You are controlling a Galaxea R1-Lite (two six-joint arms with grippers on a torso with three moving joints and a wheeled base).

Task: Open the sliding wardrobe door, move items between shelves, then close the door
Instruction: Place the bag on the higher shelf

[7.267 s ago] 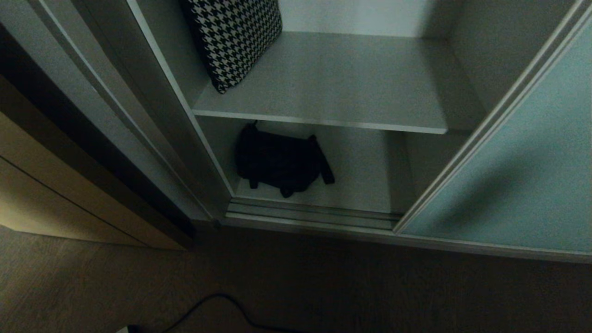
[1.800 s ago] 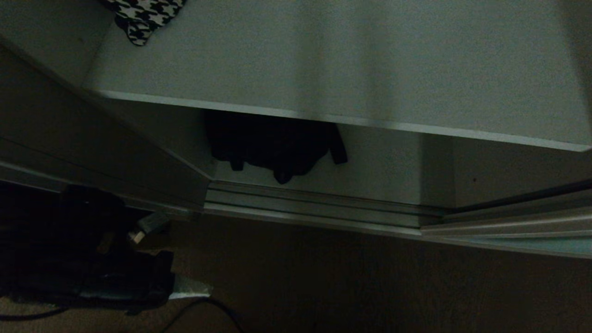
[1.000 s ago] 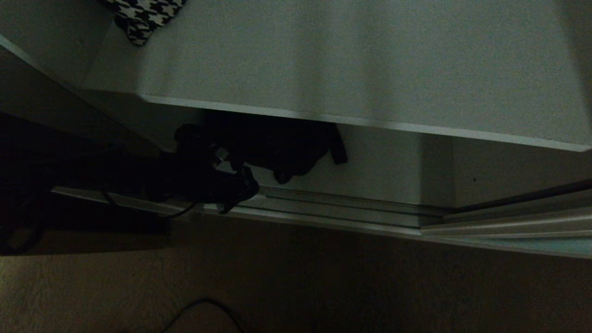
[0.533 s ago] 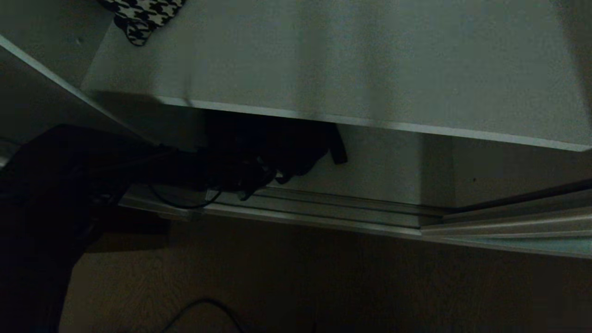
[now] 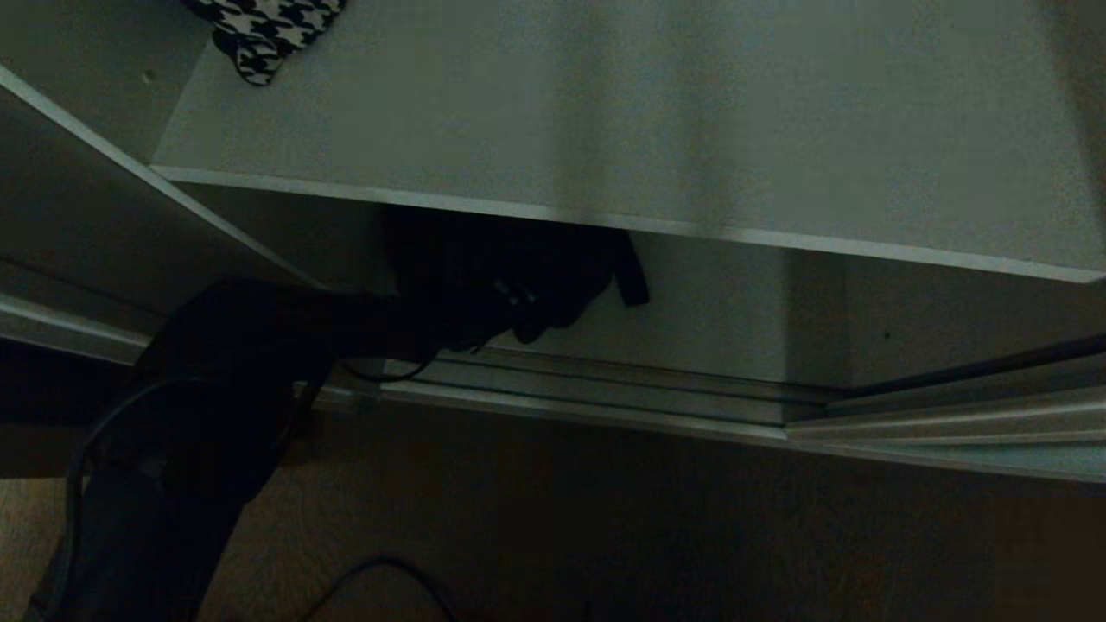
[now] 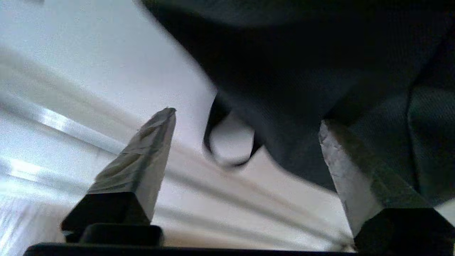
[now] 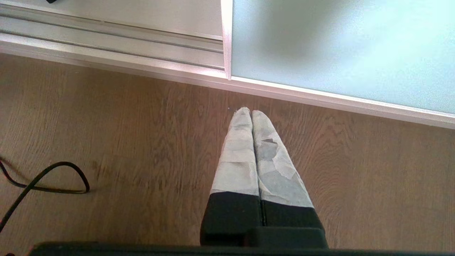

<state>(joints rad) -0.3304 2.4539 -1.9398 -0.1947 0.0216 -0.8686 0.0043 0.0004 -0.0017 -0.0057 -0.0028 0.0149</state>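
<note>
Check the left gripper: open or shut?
Open: the left gripper's fingers stand wide apart at the black bag, not clamping it.

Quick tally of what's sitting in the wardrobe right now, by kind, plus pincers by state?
Black fabric bag, on the lower shelf: 1
Houndstooth cushion, on the upper shelf: 1
Open pincer, the left pincer, at the bag: 1
Shut pincer, the right pincer, over the floor: 1
Total: 2 items, 2 pincers
</note>
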